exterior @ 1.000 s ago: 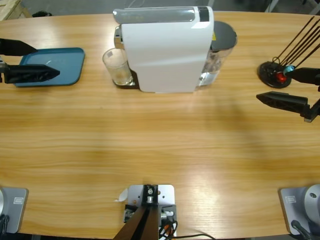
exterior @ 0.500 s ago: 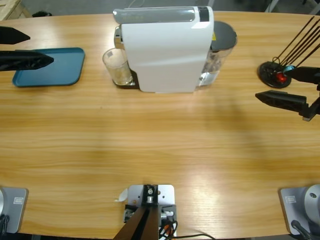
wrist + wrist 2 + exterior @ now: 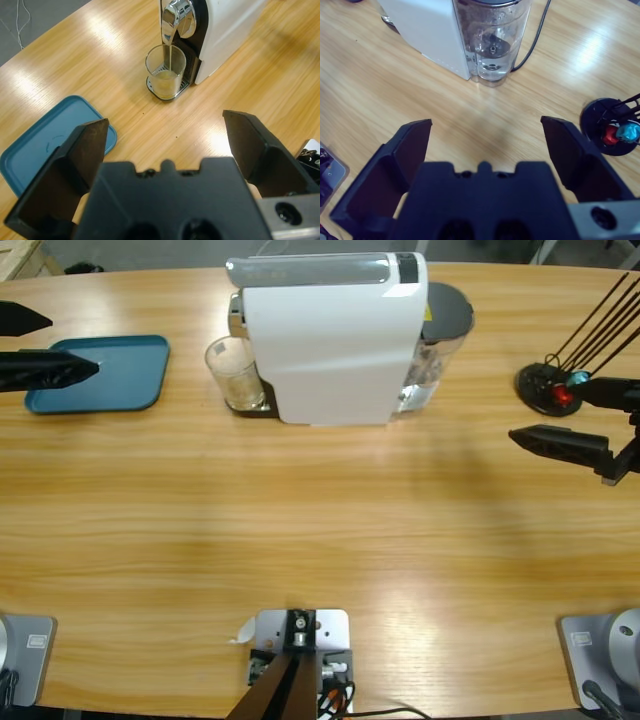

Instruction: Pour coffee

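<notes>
The coffee (image 3: pixel 165 84) ran in a thin stream from the spout (image 3: pixel 170 22) into the glass (image 3: pixel 165 71), under the white machine (image 3: pixel 335 340). It sat far ahead of the left gripper (image 3: pixel 167 145), whose jaws were wide and held nothing. The blue tray (image 3: pixel 47 142) lay well below that gripper. The right gripper (image 3: pixel 485 150) was wide and empty too, facing the water tank (image 3: pixel 492 40), with the black stand (image 3: pixel 615 127) off to its right.

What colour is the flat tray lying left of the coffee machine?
The flat plastic tray with rounded corners is teal blue, clearest in the high view.
</notes>
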